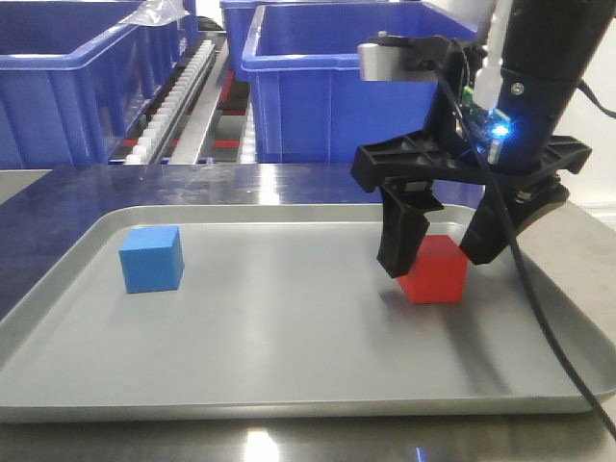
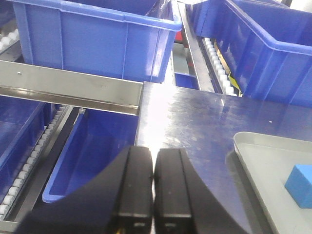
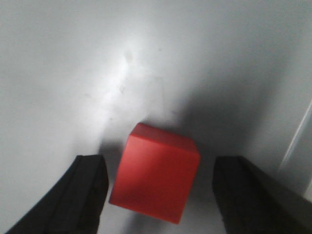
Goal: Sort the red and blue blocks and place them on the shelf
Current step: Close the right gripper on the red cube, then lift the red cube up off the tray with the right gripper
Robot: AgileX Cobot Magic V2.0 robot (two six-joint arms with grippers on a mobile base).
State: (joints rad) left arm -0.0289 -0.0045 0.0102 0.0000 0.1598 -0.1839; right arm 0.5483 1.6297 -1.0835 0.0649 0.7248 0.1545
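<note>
The red block sits on the grey tray at the right. My right gripper is open and straddles it, a finger on each side with gaps; the right wrist view shows the red block between the spread fingers. The blue block sits on the tray's left; it also shows in the left wrist view. My left gripper is shut and empty, above the steel table's left edge. The shelf's steel rail and white rollers lie beyond.
Large blue bins stand on the shelf behind the table; more bins show in the left wrist view, with a lower bin below the rail. The tray's raised rim lies right of the left gripper.
</note>
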